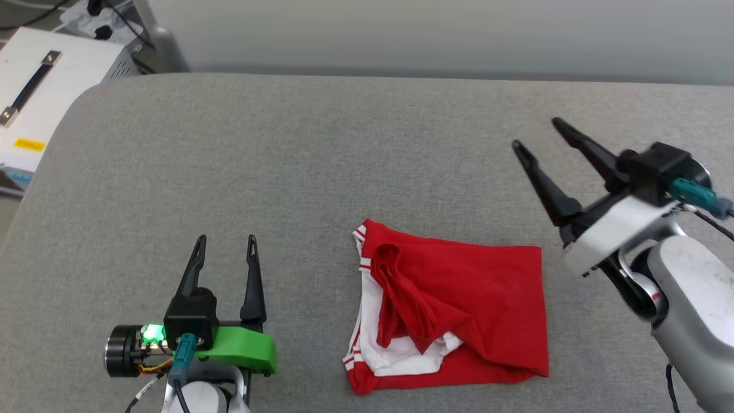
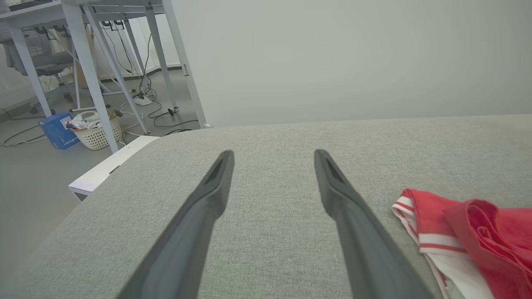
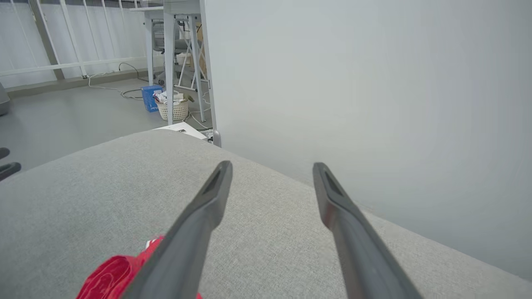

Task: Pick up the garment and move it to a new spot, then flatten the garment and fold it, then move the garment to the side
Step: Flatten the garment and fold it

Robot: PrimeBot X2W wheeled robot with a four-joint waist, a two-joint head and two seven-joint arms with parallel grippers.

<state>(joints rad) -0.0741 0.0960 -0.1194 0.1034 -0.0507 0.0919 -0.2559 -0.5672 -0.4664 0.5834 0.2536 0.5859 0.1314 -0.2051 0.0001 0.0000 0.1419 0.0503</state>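
The garment (image 1: 470,298) lies folded into a rough red rectangle on the grey padded counter (image 1: 287,143), toward the near edge and right of the middle. White sleeve cloth and striped trim show along its left side, and a loose red bunch sits on top there. The folding looks done, so the step in hand is most likely carrying the bundle to the side.

The right gripper (image 1: 536,133) hangs above the counter just right of the garment, jaws spread wide and grasping nothing. In its wrist view (image 3: 271,165) the red cloth (image 3: 112,274) peeks in at the lower left. The left gripper (image 1: 226,241) sits low at the left, jaws likewise released and empty, clear of the striped edge. In its wrist view (image 2: 273,153) the garment (image 2: 478,232) lies at the lower right.

To do the move well, each pinch should bite through every layer at an edge, ideally one from each side, and the bundle should travel level. Otherwise the fold may open, and the loose bunch on top looks likeliest to slip.

A white case (image 1: 51,86) with a black handle stands beyond the counter's far left corner. A basket (image 2: 97,133), a blue box (image 2: 56,131) and cables lie on the floor, all off the counter and out of the way. For a leftward move, only the left gripper stands in the path
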